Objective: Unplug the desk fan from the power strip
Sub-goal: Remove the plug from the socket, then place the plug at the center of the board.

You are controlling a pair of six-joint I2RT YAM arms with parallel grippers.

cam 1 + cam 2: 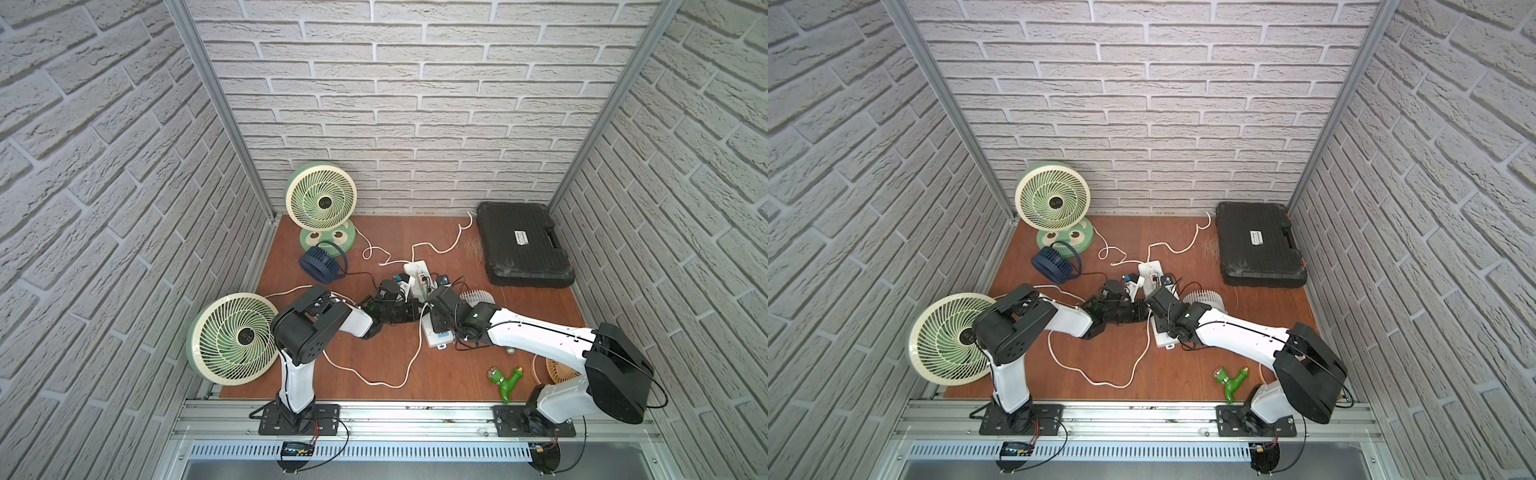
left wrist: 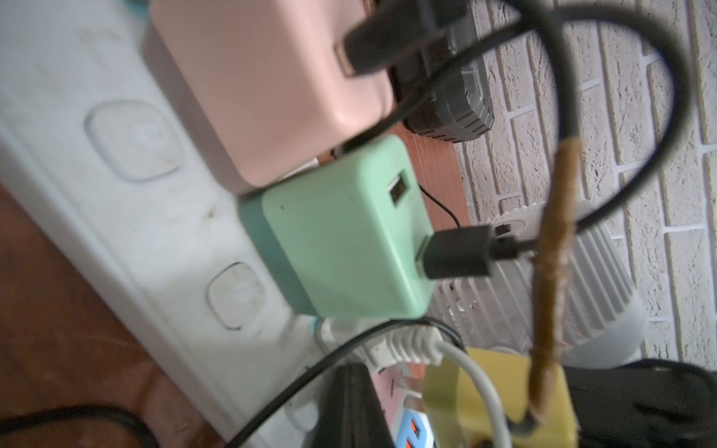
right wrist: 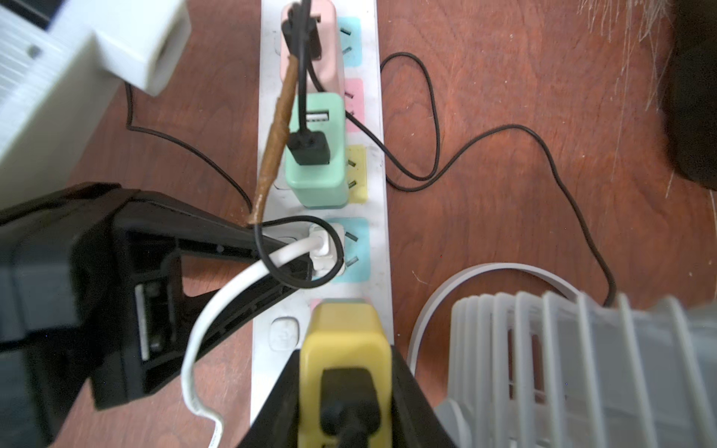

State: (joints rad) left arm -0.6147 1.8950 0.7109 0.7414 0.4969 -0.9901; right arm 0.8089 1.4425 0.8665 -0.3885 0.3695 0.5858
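The white power strip (image 3: 281, 310) lies flat on the table (image 3: 504, 97), pastel sockets upward, a green adapter (image 3: 314, 182) plugged in.

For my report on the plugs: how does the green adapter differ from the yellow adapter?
The green adapter stands free; the yellow adapter is clamped by the right gripper. The green adapter is next to the pink adapter; the yellow adapter is beyond the white plug. Only the green adapter sits in the power strip; each has a black plug.

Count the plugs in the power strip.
3 along the power strip: pink adapter, green adapter, white plug by the left gripper; the yellow adapter is out, in the right gripper. More may be hidden.
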